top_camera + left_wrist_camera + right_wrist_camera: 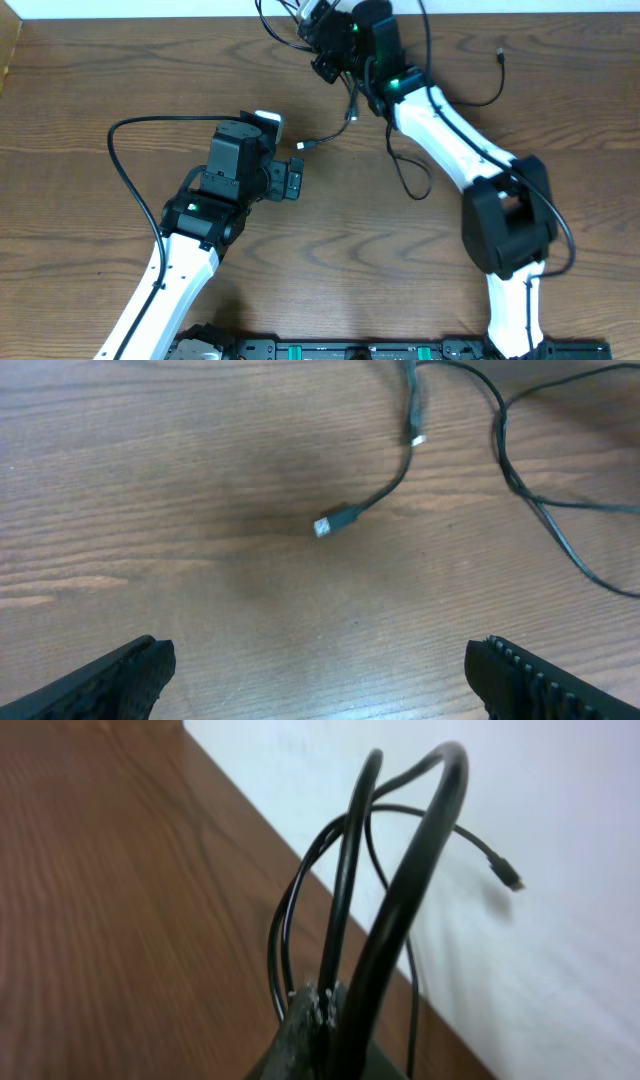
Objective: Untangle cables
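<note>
Overhead, you see a brown wood-grain table (90,90) with a white wall (130,8) along its far edge and a black rail (400,350) with green parts at the near edge. Your left claw (298,178) sits left of centre, well above the wood, its jaws spread wide and holding nothing. Your right claw (312,28) is up at the far edge by the wall, clamped on the black cables (330,135). From there the strands trail down across the table beside the right arm. One ends in a plug (303,147) lying just beyond the left claw but apart from it. Another loops near the right arm's white link, and one more runs off to the right.

From the left wrist, the two fingers (130,675) stand far apart at the bottom corners, with bare wood between them. That plug (325,525) lies ahead on the table (150,490), metal tip toward you. Its thin cable curves away up and right. More cables (560,535) cross the right side.

From the right wrist, the claw (315,1010) is closed tight on the cables (345,890), which rise from it in tall loops. A thicker, blurred black strand arches in front; you cannot tell which cable it is. One small plug end hangs in the air against the wall (560,800). The table (120,900) falls away to the left.
</note>
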`<action>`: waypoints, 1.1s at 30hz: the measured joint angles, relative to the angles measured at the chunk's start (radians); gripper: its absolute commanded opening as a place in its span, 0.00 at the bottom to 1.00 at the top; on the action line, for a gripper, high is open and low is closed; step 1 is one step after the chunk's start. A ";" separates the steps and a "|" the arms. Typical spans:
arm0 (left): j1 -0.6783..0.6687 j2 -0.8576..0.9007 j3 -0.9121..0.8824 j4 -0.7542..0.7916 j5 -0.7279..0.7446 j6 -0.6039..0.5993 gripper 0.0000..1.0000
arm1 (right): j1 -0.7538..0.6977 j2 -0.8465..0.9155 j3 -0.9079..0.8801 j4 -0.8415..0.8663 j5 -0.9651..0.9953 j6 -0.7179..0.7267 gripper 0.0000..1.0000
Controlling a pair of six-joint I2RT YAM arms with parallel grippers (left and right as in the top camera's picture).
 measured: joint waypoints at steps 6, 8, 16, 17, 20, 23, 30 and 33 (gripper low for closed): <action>0.000 0.000 0.000 0.000 0.007 0.000 0.98 | 0.000 0.039 -0.003 0.234 0.000 0.052 0.01; 0.000 0.000 0.000 -0.001 0.010 -0.003 0.98 | 0.000 0.039 -0.002 0.311 -0.011 0.089 0.01; 0.000 0.000 0.000 -0.001 0.014 -0.010 0.98 | 0.000 0.039 -0.002 0.436 -0.119 0.232 0.01; 0.000 0.000 0.000 -0.001 0.014 -0.010 0.98 | 0.000 0.039 -0.002 0.437 -0.126 0.244 0.01; 0.000 0.000 0.000 -0.001 0.014 -0.010 0.98 | -0.001 0.039 -0.002 0.465 -0.143 0.288 0.01; 0.000 0.000 0.000 -0.001 0.015 -0.010 0.98 | -0.006 0.032 -0.002 0.507 -0.154 0.340 0.01; 0.000 0.000 0.000 -0.001 0.014 -0.010 0.98 | -0.063 -0.064 -0.002 0.499 -0.172 0.397 0.01; 0.000 0.000 0.000 0.000 0.016 -0.017 0.98 | -0.101 -0.129 -0.002 0.477 -0.192 0.398 0.01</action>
